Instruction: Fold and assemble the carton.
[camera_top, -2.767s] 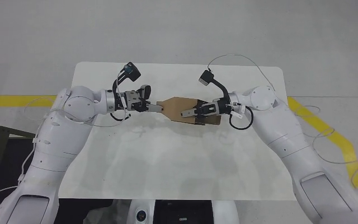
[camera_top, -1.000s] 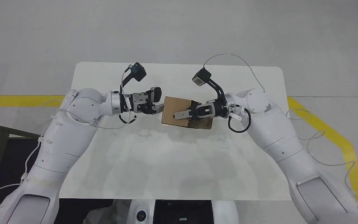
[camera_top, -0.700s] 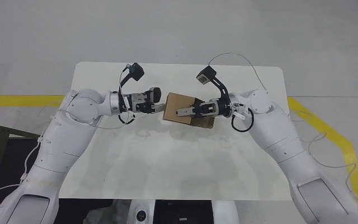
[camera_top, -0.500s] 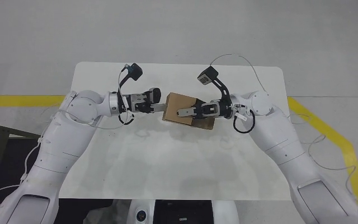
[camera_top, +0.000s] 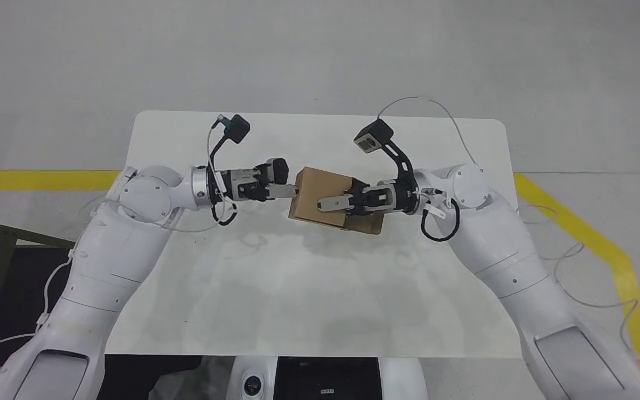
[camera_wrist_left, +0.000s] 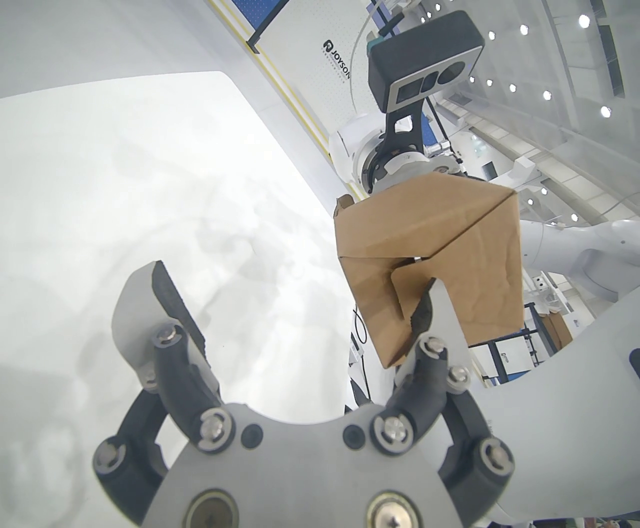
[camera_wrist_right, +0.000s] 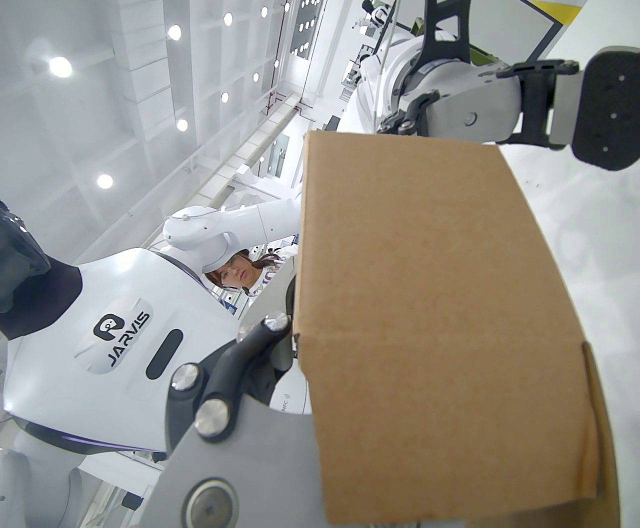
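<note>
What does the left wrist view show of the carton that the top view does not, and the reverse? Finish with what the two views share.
Left wrist view: the end of the carton, its flaps folded in to a slanting seam, and one finger of the open left pincer touching a flap corner. Top view: the carton's upper face with a finger of the right pincer laid across it, and the outline of the table. Both: the carton between the two arms, over the white table.

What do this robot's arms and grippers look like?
Its arms are rounded white shells, with thin cables at the wrists and a black camera box on a stalk. The left gripper and right gripper have silver plates with screws, black linkages, black rubber pads.
</note>
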